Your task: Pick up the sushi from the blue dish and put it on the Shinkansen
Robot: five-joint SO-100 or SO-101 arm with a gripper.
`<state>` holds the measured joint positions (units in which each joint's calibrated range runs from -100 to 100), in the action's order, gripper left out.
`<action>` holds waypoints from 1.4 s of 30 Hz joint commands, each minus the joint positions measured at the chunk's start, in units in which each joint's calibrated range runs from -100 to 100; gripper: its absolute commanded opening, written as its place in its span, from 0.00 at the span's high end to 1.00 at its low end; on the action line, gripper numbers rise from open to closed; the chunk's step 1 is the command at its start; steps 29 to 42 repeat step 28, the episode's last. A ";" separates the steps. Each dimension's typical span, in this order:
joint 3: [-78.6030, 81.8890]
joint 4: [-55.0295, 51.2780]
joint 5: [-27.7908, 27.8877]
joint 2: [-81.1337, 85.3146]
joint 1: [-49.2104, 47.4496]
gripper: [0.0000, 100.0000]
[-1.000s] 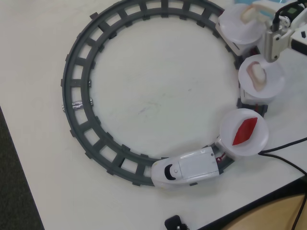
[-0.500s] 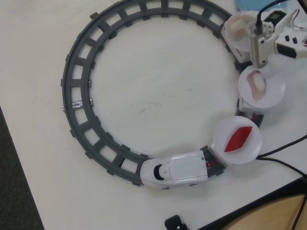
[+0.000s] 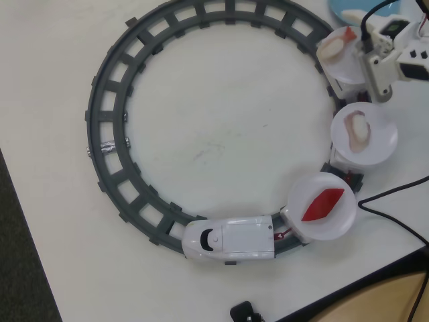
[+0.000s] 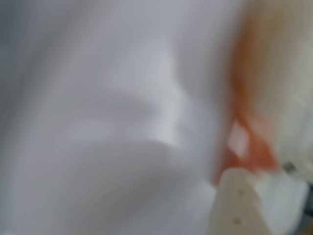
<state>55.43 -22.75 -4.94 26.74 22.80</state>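
Note:
The Shinkansen (image 3: 231,238) stands on the track at the bottom of the overhead view, pulling cars topped with white plates. A pale cream-pink sushi (image 3: 333,45) lies over the rearmost plate (image 3: 335,72) at the top right. My gripper (image 3: 356,48) reaches in from the right, right against this sushi. The wrist view is badly blurred: a white fingertip (image 4: 237,205) sits just below the sushi's orange-pink edge (image 4: 244,132). Whether the jaws hold it is not clear. The blue dish (image 3: 338,5) is cut off at the top edge, with my gripper's white finger over it.
A dark grey circular track (image 3: 107,100) fills the white table. The middle plate (image 3: 382,144) carries another pale sushi (image 3: 355,127); the plate behind the train (image 3: 335,228) carries a bright red pointed piece (image 3: 322,204). Black cables (image 3: 395,201) run at the right. The table edge is at the bottom right.

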 commanded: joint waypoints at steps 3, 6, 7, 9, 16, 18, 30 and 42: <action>-3.18 -0.74 0.06 16.39 10.29 0.68; 2.29 -2.80 0.12 24.66 17.69 0.68; 4.63 -4.60 0.22 27.25 20.33 0.68; 9.30 -8.96 2.11 32.26 26.05 0.68; 28.87 -10.84 4.89 46.62 37.50 0.68; 34.07 -10.50 4.89 51.13 37.85 0.68; 43.50 -19.91 4.94 67.00 39.43 0.68; 43.50 -19.91 4.94 67.00 39.43 0.68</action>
